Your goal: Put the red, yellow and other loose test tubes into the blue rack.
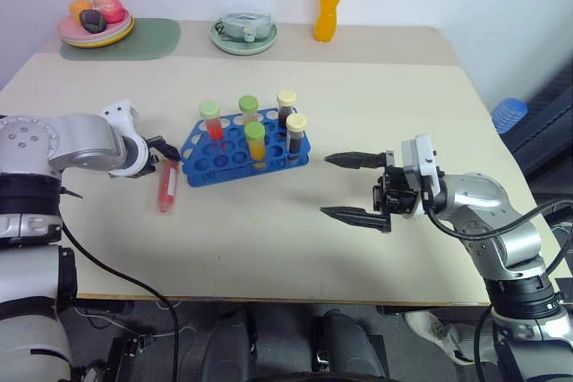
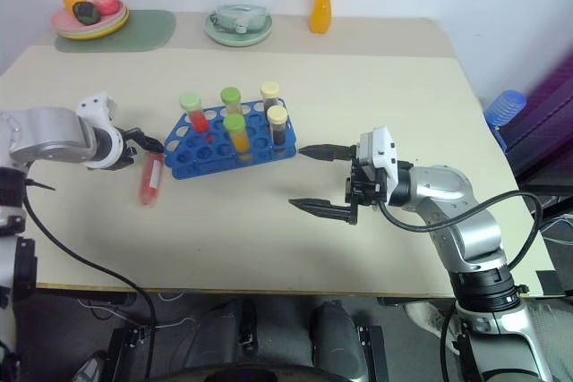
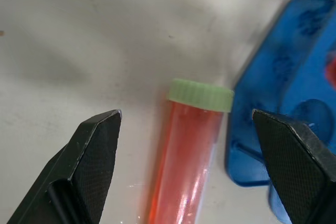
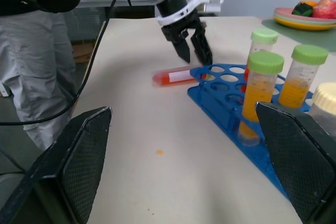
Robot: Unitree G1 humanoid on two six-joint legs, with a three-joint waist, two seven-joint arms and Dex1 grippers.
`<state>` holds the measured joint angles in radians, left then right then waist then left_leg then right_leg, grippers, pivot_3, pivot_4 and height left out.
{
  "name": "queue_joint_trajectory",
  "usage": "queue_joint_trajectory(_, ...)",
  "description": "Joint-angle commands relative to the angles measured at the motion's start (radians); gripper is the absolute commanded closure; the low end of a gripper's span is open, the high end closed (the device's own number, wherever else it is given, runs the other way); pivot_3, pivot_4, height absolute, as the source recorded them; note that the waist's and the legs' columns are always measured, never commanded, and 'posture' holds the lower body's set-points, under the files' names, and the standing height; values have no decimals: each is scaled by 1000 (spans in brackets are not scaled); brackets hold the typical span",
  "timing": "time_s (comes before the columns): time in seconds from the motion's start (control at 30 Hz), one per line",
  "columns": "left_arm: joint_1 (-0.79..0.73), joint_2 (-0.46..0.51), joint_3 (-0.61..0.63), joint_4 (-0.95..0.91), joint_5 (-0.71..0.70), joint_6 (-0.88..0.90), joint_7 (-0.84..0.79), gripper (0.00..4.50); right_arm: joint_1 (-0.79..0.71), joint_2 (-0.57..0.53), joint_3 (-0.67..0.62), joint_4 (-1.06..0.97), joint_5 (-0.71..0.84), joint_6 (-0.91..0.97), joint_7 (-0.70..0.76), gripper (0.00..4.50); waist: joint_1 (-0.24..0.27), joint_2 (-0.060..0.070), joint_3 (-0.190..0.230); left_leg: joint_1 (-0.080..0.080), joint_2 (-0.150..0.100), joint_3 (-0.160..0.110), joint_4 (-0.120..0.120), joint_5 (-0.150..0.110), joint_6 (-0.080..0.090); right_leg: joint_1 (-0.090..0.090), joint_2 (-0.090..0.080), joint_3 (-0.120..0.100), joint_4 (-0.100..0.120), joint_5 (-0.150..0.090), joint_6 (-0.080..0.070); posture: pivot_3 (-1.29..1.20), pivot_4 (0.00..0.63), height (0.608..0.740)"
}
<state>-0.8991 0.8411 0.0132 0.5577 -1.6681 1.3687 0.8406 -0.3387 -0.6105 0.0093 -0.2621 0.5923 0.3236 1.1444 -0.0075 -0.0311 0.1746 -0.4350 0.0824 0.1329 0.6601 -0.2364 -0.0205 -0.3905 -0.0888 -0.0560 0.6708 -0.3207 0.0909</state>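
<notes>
Five capped test tubes [image 1: 255, 141] stand upright in the blue rack [image 1: 242, 151], while one red test tube [image 1: 166, 185] with a green cap lies flat on the worktop [image 1: 295, 239] just beside the rack's left end. Left gripper [image 1: 166, 148] hovers over that tube's capped end, fingers spread wide on either side of it without touching. Right gripper [image 1: 345, 187] hangs to the right of the rack, its fingers wide and empty.

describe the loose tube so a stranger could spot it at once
Find the blue rack near the middle of the table. Just off its end beside the left gripper lies a red test tube with a green cap. It alone lies flat; the others stand upright in the rack.
</notes>
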Motion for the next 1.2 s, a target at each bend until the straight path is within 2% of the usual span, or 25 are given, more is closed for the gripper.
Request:
queue_joint_trajectory(0.03, -52, -23, 16, 42, 102, 89, -79, 433, 3, -20, -41, -52, 18, -2, -12, 0, 2, 0, 0, 0, 0, 0, 0, 0, 0, 0, 0, 0, 0, 0, 0, 0, 150, 740)
queue_joint_trajectory(0.3, -89, -78, 94, 110, 346, 190, -209, 433, 3, -16, -40, -61, 15, 4, -30, 0, -1, 0, 0, -1, 0, 0, 0, 0, 0, -1, 0, 0, 0, 0, 0, 0, 150, 740)
queue_joint_trajectory(0.37, -94, -93, 118, 118, 408, 208, -240, 974, 1, -14, -38, -61, 16, 6, -34, 0, -1, 0, 0, -1, 0, 0, 0, 0, 0, -1, 0, 0, 0, 0, 0, 0, 150, 740)
queue_joint_trajectory(0.4, -96, -100, 128, 121, 440, 219, -252, 1099, 1, -13, -38, -61, 16, 7, -36, 0, -1, 0, 0, -1, 0, 0, 0, 0, 0, -1, 0, 0, 0, 0, 0, 0, 150, 740)
queue_joint_trajectory(0.43, -97, -106, 140, 121, 471, 229, -267, 1731, 1, -13, -37, -61, 16, 7, -37, 0, 0, 0, 0, -1, 0, 0, 0, 0, 0, -1, 0, 0, 0, 0, 0, 0, 150, 740)
queue_joint_trajectory(0.57, -90, -121, 171, 103, 541, 246, -315, 3570, -1, -11, -32, -57, 16, 11, -39, 0, 1, 0, 0, -1, 0, 0, 1, 0, 0, -1, 0, 0, 0, 0, 0, 0, 150, 740)
queue_joint_trajectory(0.6, -84, -119, 174, 94, 545, 246, -322, 3698, -3, -10, -31, -55, 15, 11, -39, 0, 0, 1, 0, -1, 0, 0, 1, 0, 0, -1, 0, 0, 0, 0, 0, 0, 150, 740)
queue_joint_trajectory(0.7, -55, -100, 175, 57, 533, 246, -339, 3699, -7, -7, -26, -47, 13, 11, -38, 0, -2, 1, 0, -1, 0, 0, 1, 0, 0, -1, 0, 0, 1, 0, 0, 0, 150, 740)
queue_joint_trajectory(0.8, 50, -27, 179, -80, 428, 246, -355, 3699, -17, -2, -19, -30, 10, 10, -32, 0, -12, 1, 0, -1, 1, 0, 1, 0, 0, -2, -1, 0, 2, 0, 0, 0, 150, 740)
queue_joint_trajectory(0.87, 158, 24, 201, -282, 381, 246, -429, 3699, -24, 2, -14, -17, 7, 7, -29, 0, -19, 1, 0, -1, 1, -1, 0, 0, 0, -4, -1, 2, 4, 0, 0, 0, 150, 740)
queue_joint_trajectory(0.93, 279, 42, 306, -490, 349, 230, -523, 3699, -29, 7, -10, -6, 5, 6, -26, 0, -23, 1, 0, -1, 1, -1, -1, 1, -1, -6, -1, 3, 5, 0, 0, 0, 150, 740)
queue_joint_trajectory(1.0, 482, 40, 418, -767, 453, -3, -681, 3699, -35, 8, -4, 13, 2, 3, -20, 0, -34, 1, 0, -1, 1, 0, -1, 1, -1, -6, -1, 4, 5, 0, 0, 0, 150, 740)
queue_joint_trajectory(1.03, 550, 38, 445, -849, 500, -88, -740, 3699, -37, 8, -3, 20, 0, 1, -17, 0, -33, 1, 0, -1, 1, 0, -2, 1, -2, -7, -2, 4, 6, 0, 0, 0, 150, 740)
queue_joint_trajectory(1.1, 666, 59, 473, -943, 551, -171, -864, 3699, -41, 8, -1, 35, -1, 0, -12, 0, -30, 1, 0, -1, 1, 0, -1, 2, -3, -6, -1, 3, 6, 0, 0, 0, 150, 740)
queue_joint_trajectory(1.2, 790, -29, 521, -1072, 769, -542, -1013, 3699, -39, 4, -1, 50, -5, -2, -5, 0, -25, 1, 0, 0, 0, 0, -1, 1, -3, -5, -1, 3, 6, 0, -1, 0, 150, 740)
